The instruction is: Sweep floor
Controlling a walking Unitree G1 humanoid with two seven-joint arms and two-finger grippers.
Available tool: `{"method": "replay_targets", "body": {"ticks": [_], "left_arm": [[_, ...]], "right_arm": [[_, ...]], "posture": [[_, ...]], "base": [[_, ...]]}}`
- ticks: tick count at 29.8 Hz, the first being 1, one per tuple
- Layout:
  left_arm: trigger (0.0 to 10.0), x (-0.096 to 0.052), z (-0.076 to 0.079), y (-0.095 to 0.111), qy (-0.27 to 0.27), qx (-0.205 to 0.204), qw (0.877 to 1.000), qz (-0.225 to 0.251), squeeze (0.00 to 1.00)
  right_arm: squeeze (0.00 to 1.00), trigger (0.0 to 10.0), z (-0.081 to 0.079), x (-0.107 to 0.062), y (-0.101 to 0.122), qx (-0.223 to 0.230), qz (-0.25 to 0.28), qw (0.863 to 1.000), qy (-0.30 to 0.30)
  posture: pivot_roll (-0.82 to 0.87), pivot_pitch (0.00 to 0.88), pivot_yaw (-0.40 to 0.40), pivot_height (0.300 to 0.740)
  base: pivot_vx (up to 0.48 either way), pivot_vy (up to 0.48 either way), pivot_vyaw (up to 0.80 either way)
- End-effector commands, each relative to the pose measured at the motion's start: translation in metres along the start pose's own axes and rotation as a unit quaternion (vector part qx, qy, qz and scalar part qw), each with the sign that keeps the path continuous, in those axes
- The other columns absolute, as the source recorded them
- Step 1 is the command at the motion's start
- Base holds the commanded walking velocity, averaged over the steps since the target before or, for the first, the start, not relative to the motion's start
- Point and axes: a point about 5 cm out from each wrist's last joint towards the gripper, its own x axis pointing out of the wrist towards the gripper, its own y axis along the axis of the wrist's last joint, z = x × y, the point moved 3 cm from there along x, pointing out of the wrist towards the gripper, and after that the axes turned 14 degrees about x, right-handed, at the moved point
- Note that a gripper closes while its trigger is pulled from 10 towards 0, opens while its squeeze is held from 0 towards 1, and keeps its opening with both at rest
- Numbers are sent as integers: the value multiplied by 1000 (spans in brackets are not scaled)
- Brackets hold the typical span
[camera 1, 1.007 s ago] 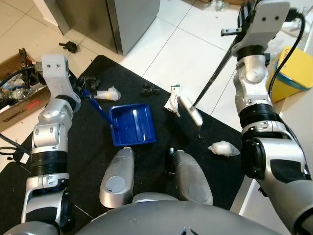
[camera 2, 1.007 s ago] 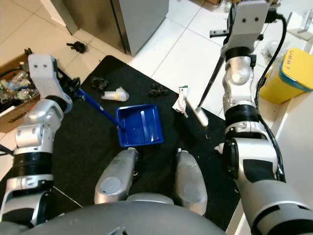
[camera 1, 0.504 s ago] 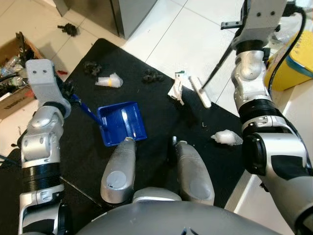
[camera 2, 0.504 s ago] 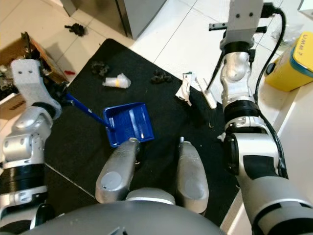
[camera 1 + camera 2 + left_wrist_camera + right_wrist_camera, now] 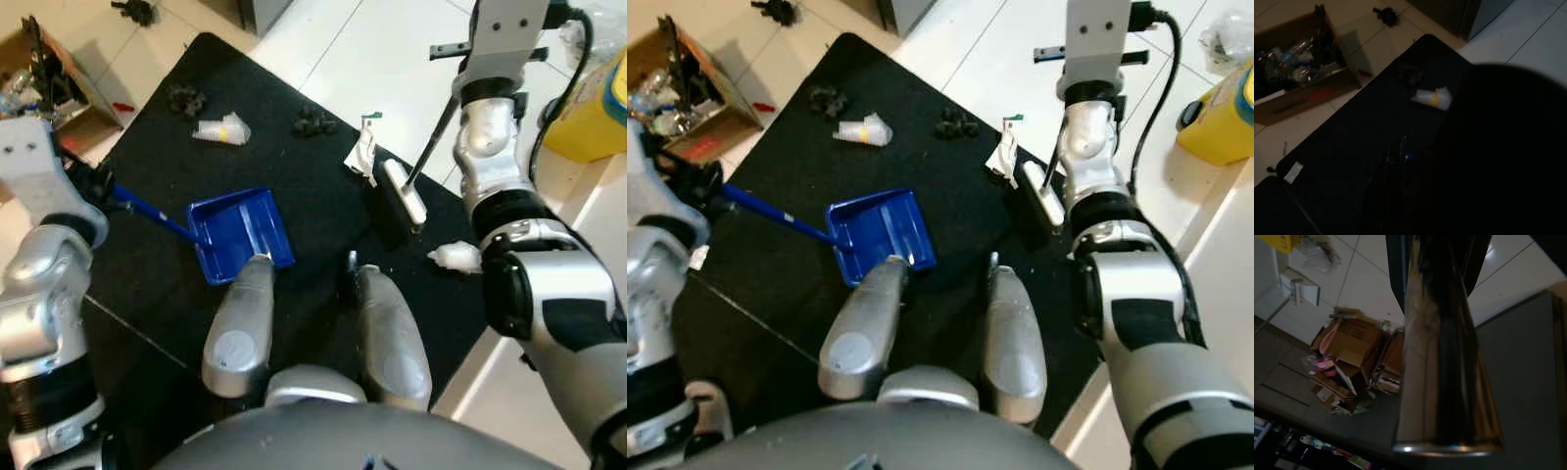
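Black mat (image 5: pixel 323 211): one dustpan (image 5: pixel 238 235), one broom (image 5: pixel 404 191).

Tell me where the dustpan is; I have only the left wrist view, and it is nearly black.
Observer: The blue dustpan lies on the black mat, just ahead of the robot's left leg; the left gripper holds its handle.
Operator: Give me the broom's position.
Observer: The broom head rests at the mat's right edge beside a white paper scrap; the right gripper holds its pole.
Operator: Name any litter near it.
Observer: A crumpled white wad lies by the mat's right edge.
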Motion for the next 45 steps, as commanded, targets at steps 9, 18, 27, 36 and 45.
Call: {"method": "replay_targets", "body": {"ticks": [9,18,27,36,45], "left_arm": [[10000,-21,-12,-7,17,3,1000,-19,0],[10000,-15,-6,-4,0,4,1000,-25,0],[10000,-6,-1,-2,-9,1,1000,-25,0],[10000,-5,1,-2,-12,-2,1000,-26,0],[10000,-9,-1,-3,-7,-1,1000,-28,0]], "right_arm": [[0,10000,-15,1,1,4,2,1000,29],[0,10000,-47,-5,-1,114,-20,987,114],[0,10000,-33,9,41,179,61,971,149],[0,10000,-11,35,102,109,173,966,159],[0,10000,-42,23,60,-34,103,973,202]], "posture": [[545,384,16,740],[507,356,29,740],[470,336,21,740],[480,337,17,740],[500,354,16,740]], "base": [[0,0,0],[0,0,0],[0,0,0],[0,0,0],[0,0,0]]}}
